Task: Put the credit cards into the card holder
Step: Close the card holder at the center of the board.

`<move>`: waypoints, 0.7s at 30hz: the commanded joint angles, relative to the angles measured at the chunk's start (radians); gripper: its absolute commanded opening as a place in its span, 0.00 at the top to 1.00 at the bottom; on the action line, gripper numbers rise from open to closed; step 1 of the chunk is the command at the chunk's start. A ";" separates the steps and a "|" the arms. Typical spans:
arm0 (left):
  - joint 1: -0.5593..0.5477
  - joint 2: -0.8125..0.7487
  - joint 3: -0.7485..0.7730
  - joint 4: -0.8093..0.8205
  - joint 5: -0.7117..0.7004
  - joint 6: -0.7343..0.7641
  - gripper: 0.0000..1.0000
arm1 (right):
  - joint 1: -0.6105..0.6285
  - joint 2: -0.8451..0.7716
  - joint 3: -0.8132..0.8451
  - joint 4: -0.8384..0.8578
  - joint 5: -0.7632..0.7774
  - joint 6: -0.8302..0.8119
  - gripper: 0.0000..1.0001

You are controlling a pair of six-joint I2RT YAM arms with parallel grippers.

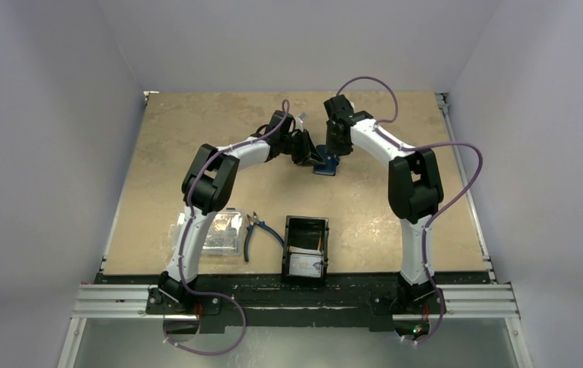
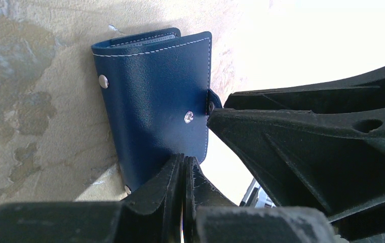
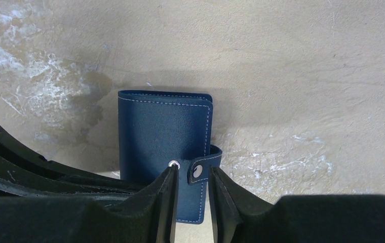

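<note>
The right gripper (image 3: 190, 174) fills the foreground of its wrist view. Its jaws stand partly open, one finger on each side of the snap strap (image 3: 200, 169) of the card holder (image 3: 162, 131), and a firm grip on the strap cannot be made out. The navy card holder lies folded on the table (image 1: 396, 222), far from the arm bases and about midway between left and right. The left gripper (image 2: 183, 162) comes in from the left with its fingers pressed together, tips at the holder's edge; whether they pinch the cover cannot be told. Well nearer, a black tray (image 1: 304, 230) holds a pale credit card (image 1: 306, 264). Left of it lie blue-handled pliers (image 1: 258, 230) and a clear box (image 1: 215, 232).
</note>
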 commanded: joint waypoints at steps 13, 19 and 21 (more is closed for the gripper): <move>-0.005 0.031 0.006 -0.045 -0.047 0.039 1.00 | 0.004 0.024 0.023 -0.006 -0.008 0.013 0.70; -0.005 0.031 0.007 -0.045 -0.046 0.041 1.00 | 0.004 0.021 0.017 -0.007 -0.013 0.014 0.73; -0.005 0.029 0.004 -0.045 -0.047 0.041 1.00 | 0.004 0.008 0.007 0.005 -0.014 0.016 0.82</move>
